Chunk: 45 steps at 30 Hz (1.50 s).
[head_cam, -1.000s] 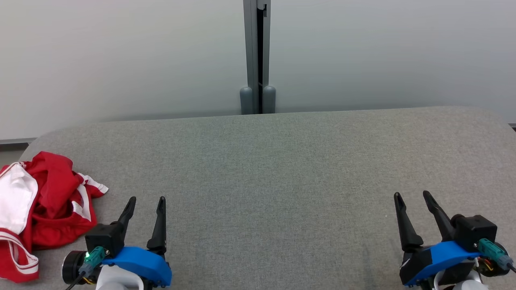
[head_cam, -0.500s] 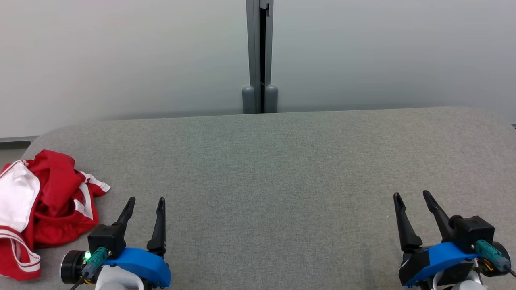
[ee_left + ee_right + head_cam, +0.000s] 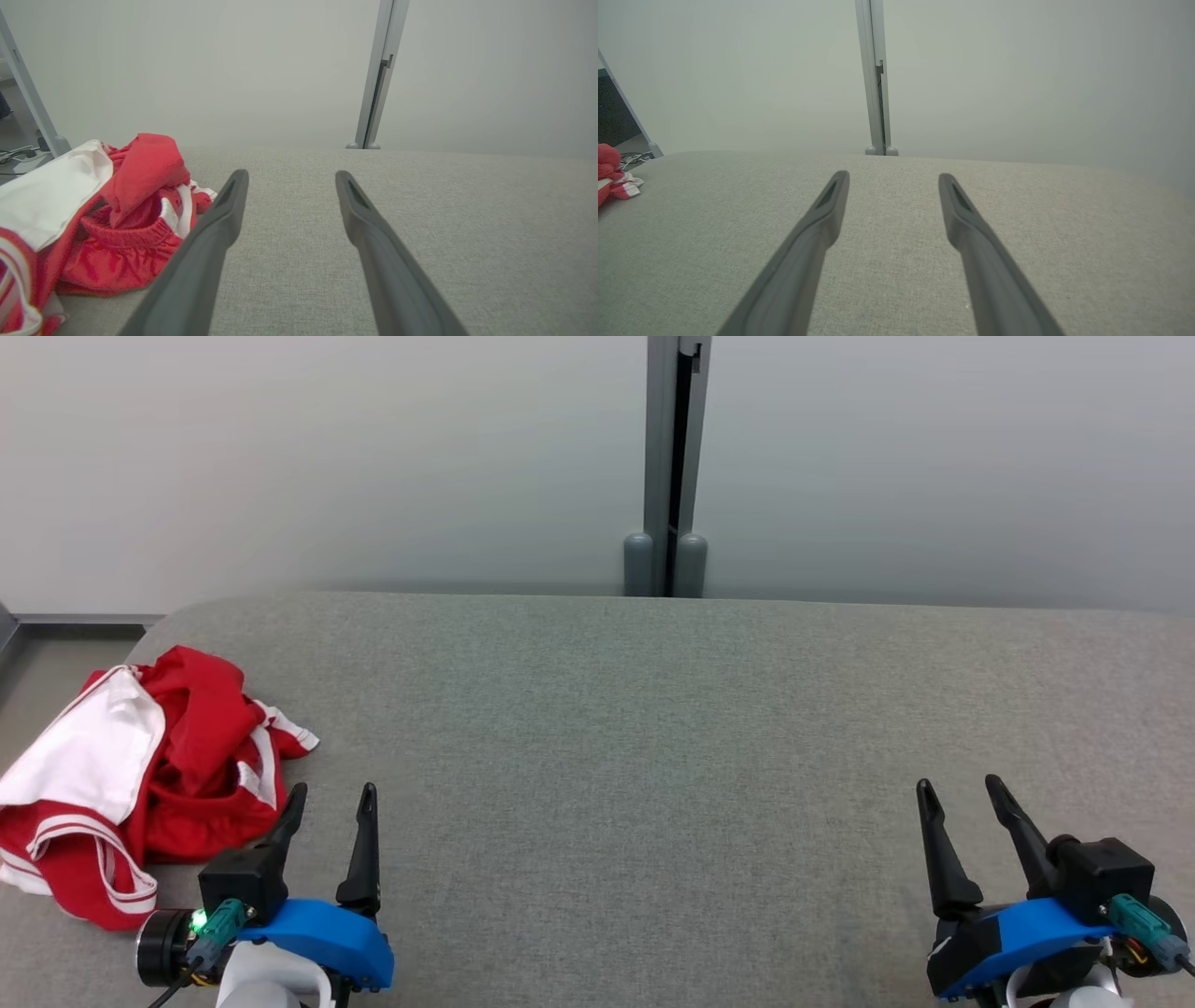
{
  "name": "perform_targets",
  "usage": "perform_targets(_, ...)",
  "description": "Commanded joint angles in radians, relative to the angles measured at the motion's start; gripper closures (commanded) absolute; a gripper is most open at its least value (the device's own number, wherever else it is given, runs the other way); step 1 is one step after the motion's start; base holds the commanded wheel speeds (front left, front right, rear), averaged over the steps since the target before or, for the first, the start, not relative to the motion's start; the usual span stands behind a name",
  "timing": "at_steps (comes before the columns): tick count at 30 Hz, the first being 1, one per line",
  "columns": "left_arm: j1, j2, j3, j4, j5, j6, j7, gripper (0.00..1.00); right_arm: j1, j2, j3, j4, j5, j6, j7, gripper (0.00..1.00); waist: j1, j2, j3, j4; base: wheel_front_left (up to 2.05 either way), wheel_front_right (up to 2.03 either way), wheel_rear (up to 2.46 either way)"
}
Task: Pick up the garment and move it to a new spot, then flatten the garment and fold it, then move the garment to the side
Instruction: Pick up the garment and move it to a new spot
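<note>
garment (image 3: 187, 747): soft cloth, red with white panels, slight sheen, crumpled;
table (image 3: 653, 756): grey woven fabric cover, matt, fine rough weave;
left gripper (image 3: 333, 791) fingers (image 3: 361, 859): dark matt plastic, smooth;
right gripper (image 3: 959, 784): same matt dark finish;
blue mount (image 3: 317, 943): smooth plastic, slight gloss;
wall panels (image 3: 327, 457): smooth, matt, pale;
post (image 3: 658, 448): grey, smooth, looks like painted metal

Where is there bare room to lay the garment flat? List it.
Free: the middle of the grey padded surface, between the left gripper and the right gripper, back to the far edge by the post. Crowded: the left end, where the crumpled red and white garment lies beside the left gripper.
</note>
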Motion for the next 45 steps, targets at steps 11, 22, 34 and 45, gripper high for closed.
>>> perform_targets(11, -0.005, 0.004, 0.035, -0.009, -0.007, 0.017, -0.005, 0.00, 0.001, 0.000, 0.005, -0.023, 0.006, 0.000, 0.002, 0.00, 0.0000, 0.0000, 0.018, 0.135, 0.00, 0.00, 0.00)
perform_targets(22, -0.005, 0.003, 0.075, -0.021, -0.016, 0.029, -0.005, 0.00, -0.003, 0.003, 0.016, -0.044, 0.009, 0.000, 0.009, 0.00, 0.0000, 0.0000, 0.036, 0.263, 0.00, 0.00, 0.00)
perform_targets(34, 0.004, -0.005, 0.110, -0.039, -0.010, 0.023, -0.005, 0.00, -0.011, 0.004, 0.019, -0.062, 0.006, 0.000, 0.018, 0.00, 0.0000, 0.0000, 0.059, 0.311, 0.00, 0.00, 0.00)
perform_targets(45, -0.158, -0.015, 0.118, 0.111, -0.027, 0.008, 0.000, 0.00, -0.064, -0.033, 0.022, -0.110, 0.000, 0.000, 0.051, 0.00, 0.0000, 0.0000, 0.179, 0.282, 0.00, 0.00, 0.00)
